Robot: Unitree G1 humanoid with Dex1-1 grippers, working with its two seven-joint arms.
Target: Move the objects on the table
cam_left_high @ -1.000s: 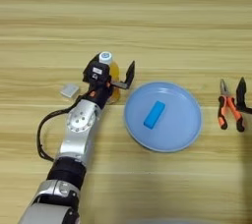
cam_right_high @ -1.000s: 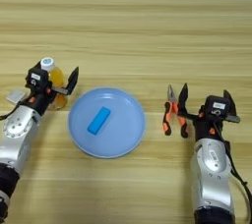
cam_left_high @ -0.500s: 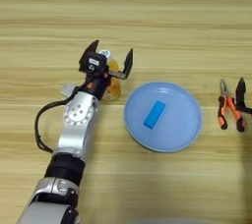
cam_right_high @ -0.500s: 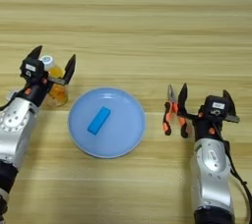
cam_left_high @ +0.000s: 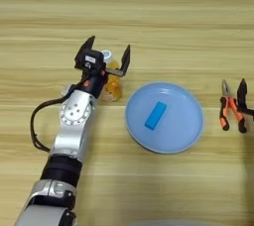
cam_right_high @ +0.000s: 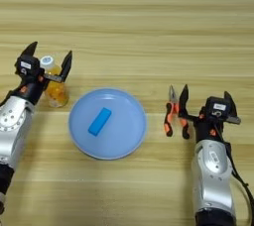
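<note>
One light-wood table (cam_left_high: 149, 17), long grained planks.

text: none legible | small white marks on both claw housings: too small to read

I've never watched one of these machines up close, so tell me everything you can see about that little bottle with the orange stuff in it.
The bottle is small and clear, looks like plastic, holds orange drink and has a white cap. It stands about upright on the wooden table, left of the light-blue plate and apart from it. The left pincer is open, its two black fingers spread either side of the cap; none plainly touches it.
</note>
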